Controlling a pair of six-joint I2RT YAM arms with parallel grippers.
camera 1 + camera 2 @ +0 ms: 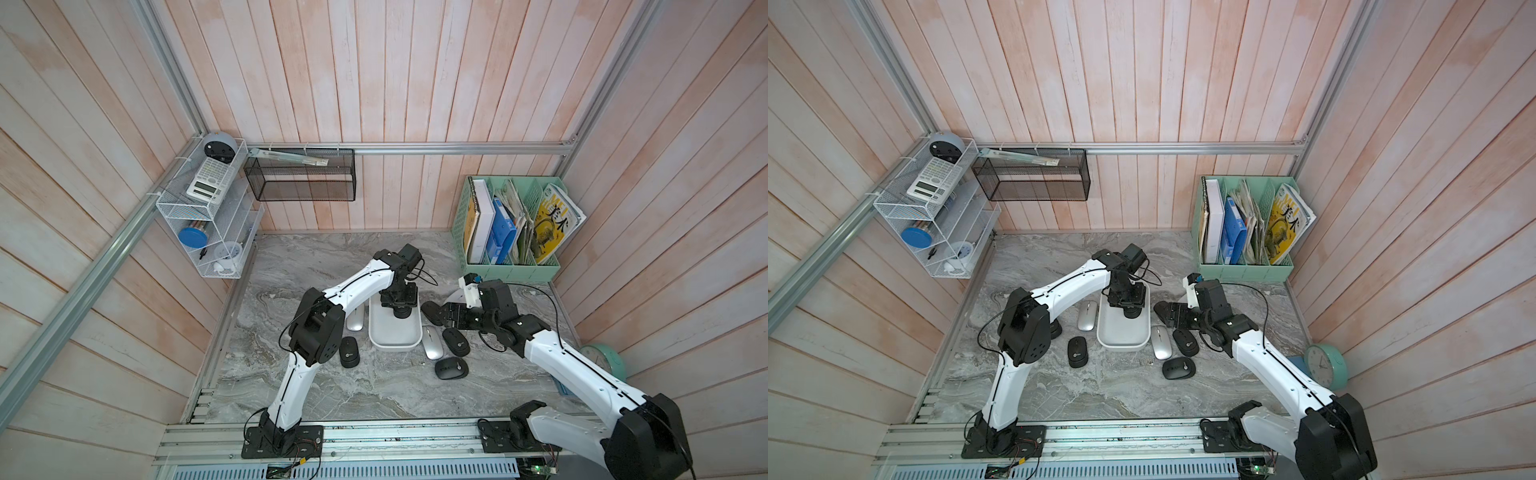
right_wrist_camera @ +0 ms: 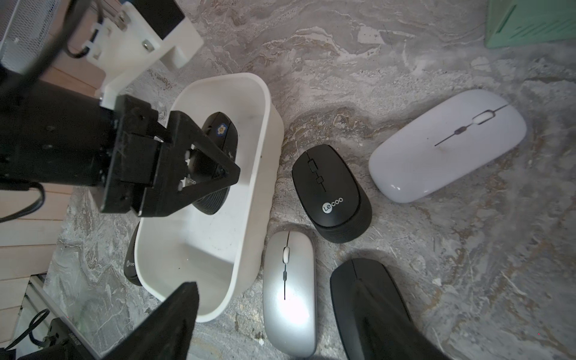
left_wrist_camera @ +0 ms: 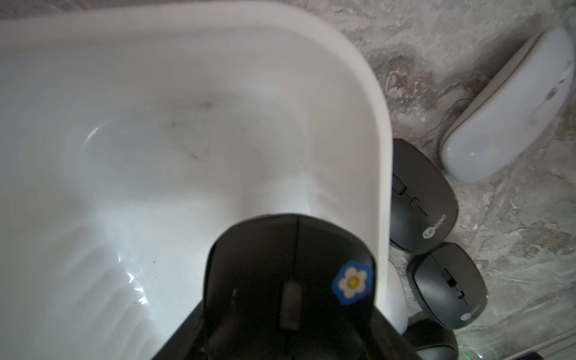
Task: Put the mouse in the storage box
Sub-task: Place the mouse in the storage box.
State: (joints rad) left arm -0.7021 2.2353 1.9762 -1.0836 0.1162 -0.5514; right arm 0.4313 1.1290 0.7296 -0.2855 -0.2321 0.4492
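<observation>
Nearest you, the aluminium rail (image 1: 374, 436) carries both arm bases. Beyond it spreads the grey marble-patterned tabletop (image 1: 374, 395) (a teal clock (image 1: 602, 359) stands at its right edge, against the planks).

A front black mouse (image 1: 451, 368) lies on the stone. Further in, a silver mouse (image 1: 432, 343) lies just beside the right wall of the storage box (image 1: 392, 345), and a second silver mouse (image 1: 355, 320) lies by its left wall.

Your left gripper (image 2: 215, 168) reaches into the far end of the box. Its fingers are held wide apart around the mouse (image 2: 230, 140), black with a blue flower sticker. The mouse sits inside the rim, nose tilted down, but you cannot tell whether it touches the floor of the box.

Your right gripper (image 1: 444, 315) hangs low to the right of the box with its fingers spread wide, gripping nothing, over a far black mouse (image 1: 430, 311).

In the far right corner stands a mint-green file holder (image 1: 511, 266) full of books. On the back wall hangs a black mesh basket (image 1: 299, 183), and on the left wall a white wire rack (image 1: 195, 199). Pale pink plank walls (image 1: 415, 83) in aluminium framing close the room.
</observation>
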